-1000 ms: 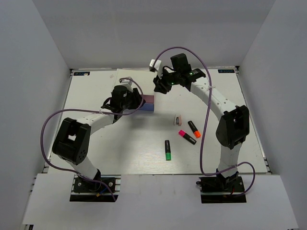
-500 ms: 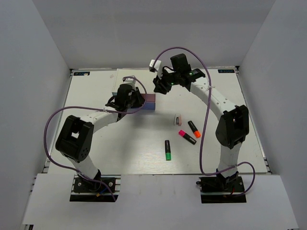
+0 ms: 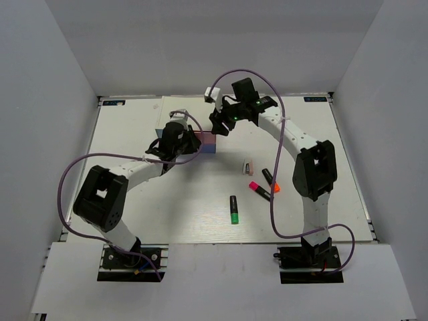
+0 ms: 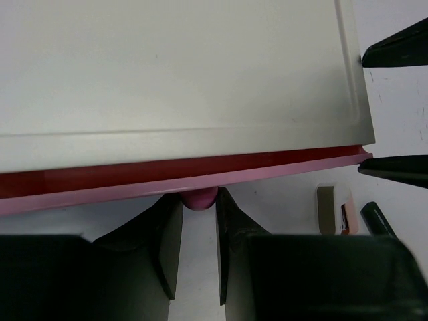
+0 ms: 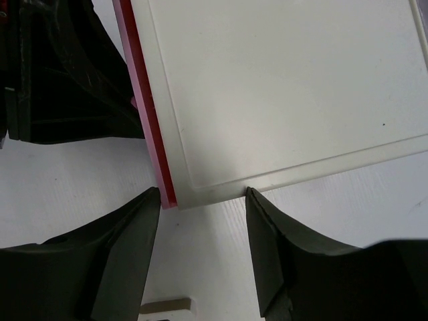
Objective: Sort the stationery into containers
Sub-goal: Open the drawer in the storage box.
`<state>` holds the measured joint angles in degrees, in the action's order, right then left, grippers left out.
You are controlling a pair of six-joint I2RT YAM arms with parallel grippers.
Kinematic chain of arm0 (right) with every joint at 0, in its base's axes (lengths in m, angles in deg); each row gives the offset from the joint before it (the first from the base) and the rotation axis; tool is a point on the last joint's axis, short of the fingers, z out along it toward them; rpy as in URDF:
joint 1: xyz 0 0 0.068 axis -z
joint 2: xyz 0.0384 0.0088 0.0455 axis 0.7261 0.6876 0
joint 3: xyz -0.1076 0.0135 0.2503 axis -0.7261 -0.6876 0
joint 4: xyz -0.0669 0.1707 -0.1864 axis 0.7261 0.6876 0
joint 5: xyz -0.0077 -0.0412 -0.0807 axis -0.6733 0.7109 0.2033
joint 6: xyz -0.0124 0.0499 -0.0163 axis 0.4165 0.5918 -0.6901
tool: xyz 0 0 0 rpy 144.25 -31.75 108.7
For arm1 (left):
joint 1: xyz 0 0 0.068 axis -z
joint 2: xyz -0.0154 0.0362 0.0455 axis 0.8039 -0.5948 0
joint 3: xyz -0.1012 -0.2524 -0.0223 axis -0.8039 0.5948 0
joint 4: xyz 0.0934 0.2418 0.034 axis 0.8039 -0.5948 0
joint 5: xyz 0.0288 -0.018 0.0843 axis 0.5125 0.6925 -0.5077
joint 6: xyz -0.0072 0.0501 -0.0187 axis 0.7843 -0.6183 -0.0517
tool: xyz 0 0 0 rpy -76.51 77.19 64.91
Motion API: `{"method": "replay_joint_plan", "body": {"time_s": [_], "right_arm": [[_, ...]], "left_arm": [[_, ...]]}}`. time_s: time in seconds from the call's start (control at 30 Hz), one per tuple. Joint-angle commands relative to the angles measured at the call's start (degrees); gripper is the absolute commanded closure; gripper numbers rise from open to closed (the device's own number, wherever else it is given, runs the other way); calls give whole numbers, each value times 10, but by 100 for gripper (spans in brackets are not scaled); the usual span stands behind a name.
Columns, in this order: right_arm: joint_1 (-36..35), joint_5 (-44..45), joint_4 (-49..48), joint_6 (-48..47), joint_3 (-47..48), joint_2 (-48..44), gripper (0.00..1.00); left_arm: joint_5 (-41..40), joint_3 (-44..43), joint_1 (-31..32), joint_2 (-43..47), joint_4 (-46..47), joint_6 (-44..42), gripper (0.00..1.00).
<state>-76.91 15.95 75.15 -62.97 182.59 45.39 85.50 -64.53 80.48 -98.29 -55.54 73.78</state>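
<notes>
The left gripper (image 4: 199, 221) is pinched tight on the little pink knob (image 4: 199, 198) of the pink-red drawer (image 4: 120, 182) in the white-topped box (image 4: 174, 73). The right gripper (image 5: 202, 196) is spread wide, with a corner of the box between its fingers. I cannot tell if they touch it. Out on the table (image 3: 134, 200), near the box, lie a green highlighter (image 3: 234, 209), a pink highlighter (image 3: 260, 190), an orange highlighter (image 3: 271, 179) and a small eraser (image 3: 249, 167).
</notes>
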Motion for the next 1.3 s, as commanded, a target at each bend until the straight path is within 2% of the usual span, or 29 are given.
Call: {"method": "replay_joint_plan", "body": {"time_s": [0.0, 0.17, 0.27, 0.3, 0.53, 0.87, 1.17, 1.23, 1.27], "right_arm": [[0, 10, -25, 23, 37, 8, 41], [-2, 19, -36, 35, 52, 24, 43], [1, -20, -26, 41, 63, 19, 43], [3, -76, -24, 29, 60, 11, 43], [4, -142, -42, 18, 15, -31, 38], [0, -37, -86, 55, 26, -8, 35], [2, -20, -91, 47, 14, -13, 35], [3, -19, -91, 44, 9, -19, 20], [4, -14, -96, 50, 2, -24, 10]], "left_arm": [[-1, 19, 10, 42, -6, -4, 81], [-1, 37, 15, 58, -6, 2, 81], [-1, 43, 15, 63, -6, 2, 81], [-1, 43, 15, 69, -12, 2, 81], [-1, 48, 15, 69, -12, 2, 82], [4, 76, 25, 118, -29, 7, 83], [4, 124, 31, 160, -41, 24, 83], [4, 124, 31, 160, -46, 24, 81], [4, 117, 31, 160, -54, 24, 76]]}}
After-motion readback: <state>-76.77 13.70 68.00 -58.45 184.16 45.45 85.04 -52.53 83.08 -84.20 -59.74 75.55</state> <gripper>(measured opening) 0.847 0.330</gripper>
